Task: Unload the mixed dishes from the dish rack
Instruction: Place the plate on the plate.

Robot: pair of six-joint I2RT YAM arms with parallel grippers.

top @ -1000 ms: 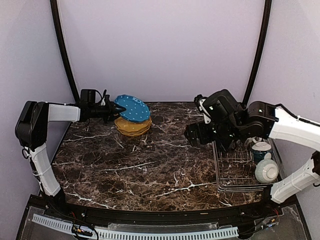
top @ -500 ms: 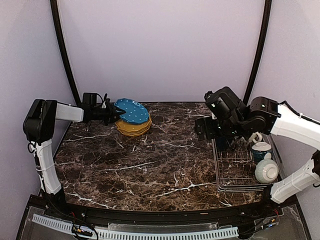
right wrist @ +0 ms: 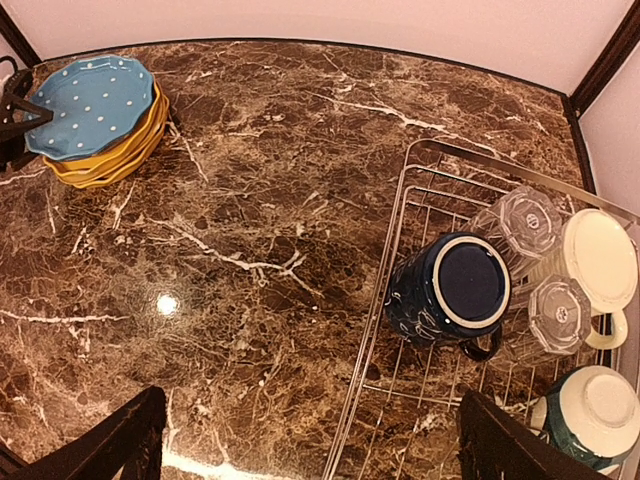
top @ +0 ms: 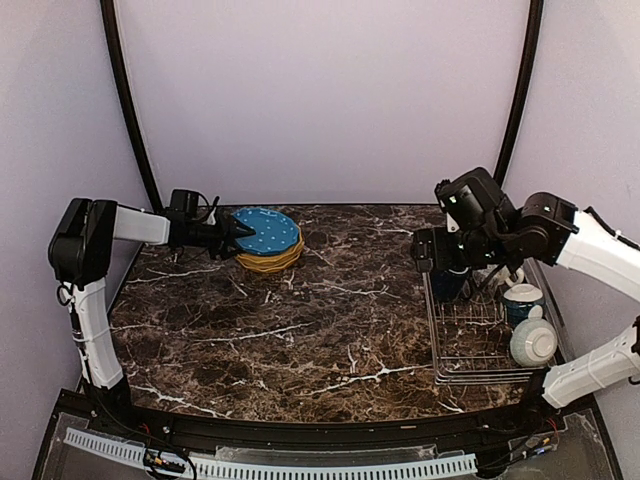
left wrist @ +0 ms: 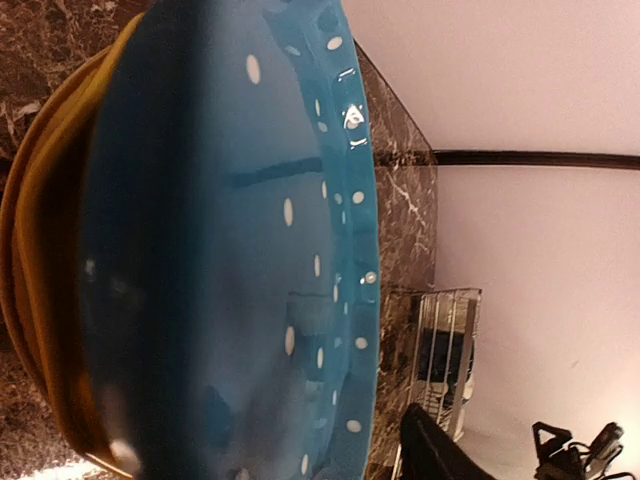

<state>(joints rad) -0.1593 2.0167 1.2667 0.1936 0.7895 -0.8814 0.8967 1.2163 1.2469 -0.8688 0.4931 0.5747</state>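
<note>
- Top external view: the left gripper (top: 228, 232) is seen stretched to the far left of the dark brown white-veined marble table (top: 300, 330), its fingertips at the rim of the round blue white-dotted plate (top: 266, 230).
- The blue white-dotted plate is laid flat on top of a stack of yellow plates (top: 268, 262). This is confirmed by the left wrist view, where the blue white-dotted plate (left wrist: 230, 260) fills most of the picture and the yellow plates (left wrist: 40, 250) show beneath it.
- From the right wrist view one dark finger is seen overlapping the plate's rim, but it cannot be told whether the left gripper is clamped on it or slack.
- The right gripper (top: 440, 252) is held above the far left corner of the rectangular silver wire-grid dish rack (top: 480, 372), at the table's right side.
- In the right wrist view the right gripper (right wrist: 310, 400) is shown spread wide, nothing between its fingers (right wrist: 130, 440).
- Inside the dish rack (right wrist: 400, 215) a dark blue cup (right wrist: 448, 290) with a handle is seen near the left wall.
- Just beside the cup, two clear faceted glass tumblers (right wrist: 525, 222), a cream mug (right wrist: 598, 262) and a teal-and-white bowl (right wrist: 590, 412) are crowded together.
</note>
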